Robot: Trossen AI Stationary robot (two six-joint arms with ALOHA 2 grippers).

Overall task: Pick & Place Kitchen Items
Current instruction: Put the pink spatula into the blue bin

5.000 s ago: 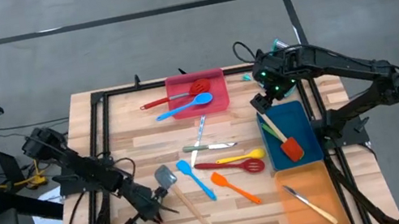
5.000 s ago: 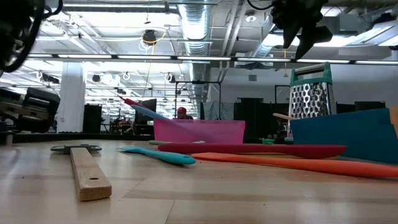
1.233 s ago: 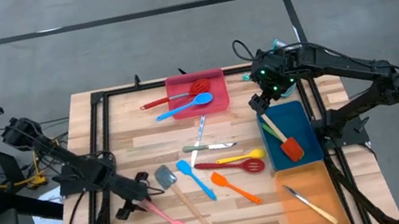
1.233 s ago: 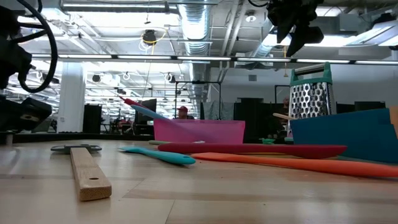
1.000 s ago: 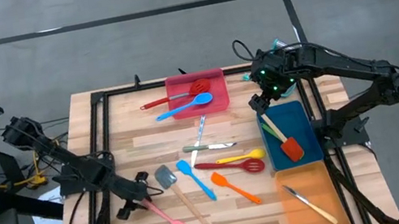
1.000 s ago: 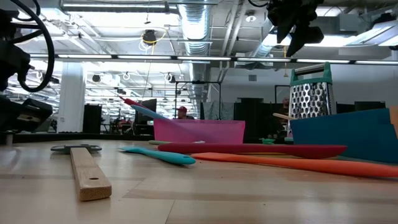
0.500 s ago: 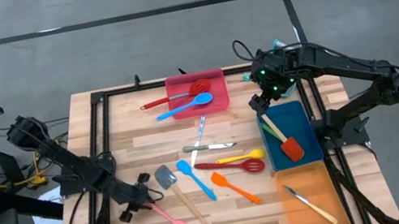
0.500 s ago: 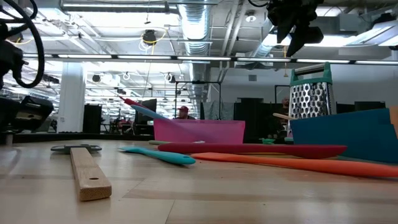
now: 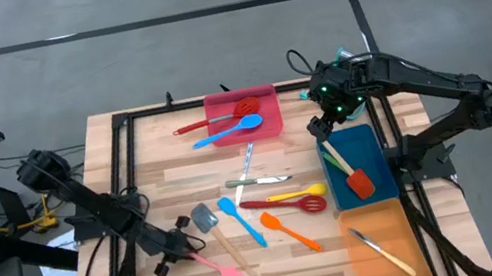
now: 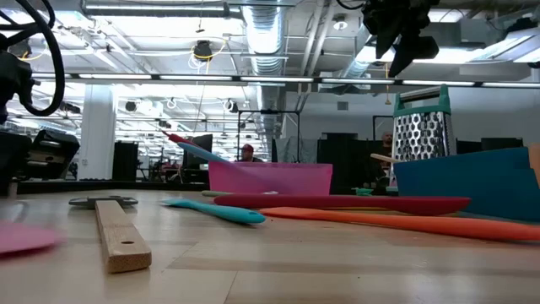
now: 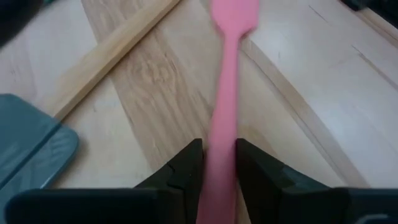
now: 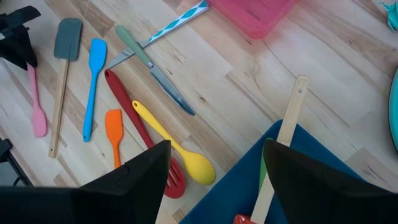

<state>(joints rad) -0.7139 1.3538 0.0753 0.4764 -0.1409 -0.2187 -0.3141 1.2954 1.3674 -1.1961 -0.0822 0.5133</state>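
Note:
My left gripper (image 9: 180, 254) is low over the table's near left part, shut on a pink spatula (image 9: 216, 265). The spatula's blade (image 9: 233, 275) points toward the near right and shows blurred in the low view (image 10: 25, 239). My right gripper (image 9: 320, 128) is open and empty, up above the far end of the blue tray (image 9: 370, 152). Several utensils lie flat on the table's middle: a grey spatula with a wooden handle (image 9: 221, 236), a blue spatula (image 9: 240, 220), an orange spatula (image 9: 289, 230), a red slotted turner (image 9: 283, 204), a yellow spoon (image 9: 298, 193) and two knives (image 9: 252, 169). My left gripper pinches the pink spatula's handle (image 11: 221, 146) between its two fingers (image 11: 186, 168), toward the handle's free end, which is hidden between them. The fingers come from the table's left and lie along the handle. The blade (image 11: 233, 15) sticks out ahead, low over the wood; whether it touches, I cannot tell.
The red tray (image 9: 264, 94) at the far middle holds a red slotted spoon and a blue spoon. The blue tray holds a green utensil and a wooden-handled red spatula. The orange tray (image 9: 392, 219) at the near right holds a knife. A box grater (image 10: 420, 127) stands at the far right.
My left gripper has gone a little toward the table's far edge with the pink spatula. The spatula has moved with it, closer to the wooden handle, and its blade has come into the low view at the left.

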